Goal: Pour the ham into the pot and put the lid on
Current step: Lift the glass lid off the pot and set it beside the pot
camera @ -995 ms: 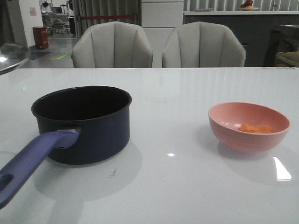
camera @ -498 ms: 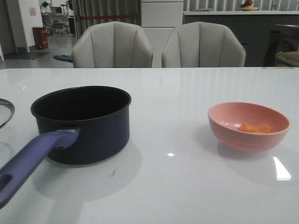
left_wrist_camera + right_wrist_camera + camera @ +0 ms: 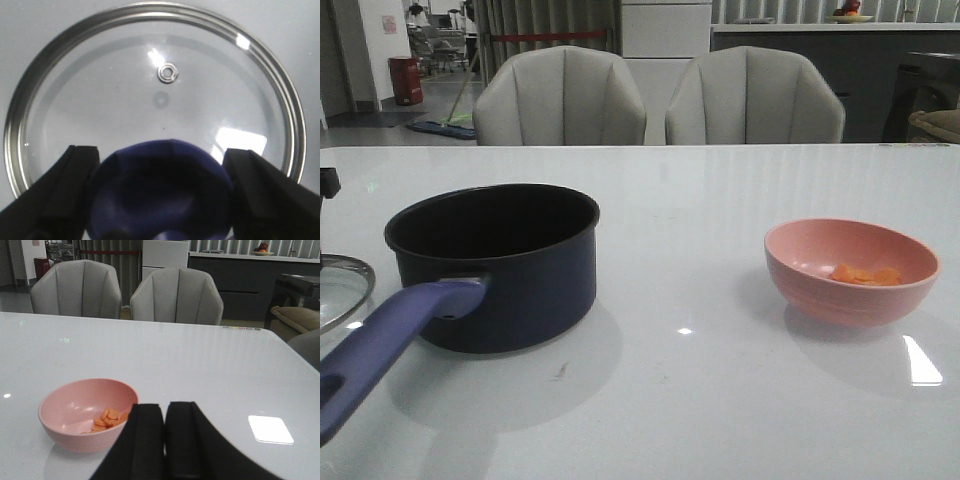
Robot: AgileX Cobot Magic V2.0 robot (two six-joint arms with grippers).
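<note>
The right gripper (image 3: 164, 440), fingers pressed together, is hovering just beside the pink bowl (image 3: 87, 412) holding ham (image 3: 107, 418).

This looks like a dining corner of a showroom or open-plan office rather than a private home. A glossy white tabletop (image 3: 720, 190) faces two grey upholstered chairs (image 3: 560, 98), with a dark counter (image 3: 800, 50) carrying a fruit bowl (image 3: 849, 12) behind, and an open floor beyond (a mop (image 3: 445, 128), a red bin (image 3: 406, 80)).
</note>
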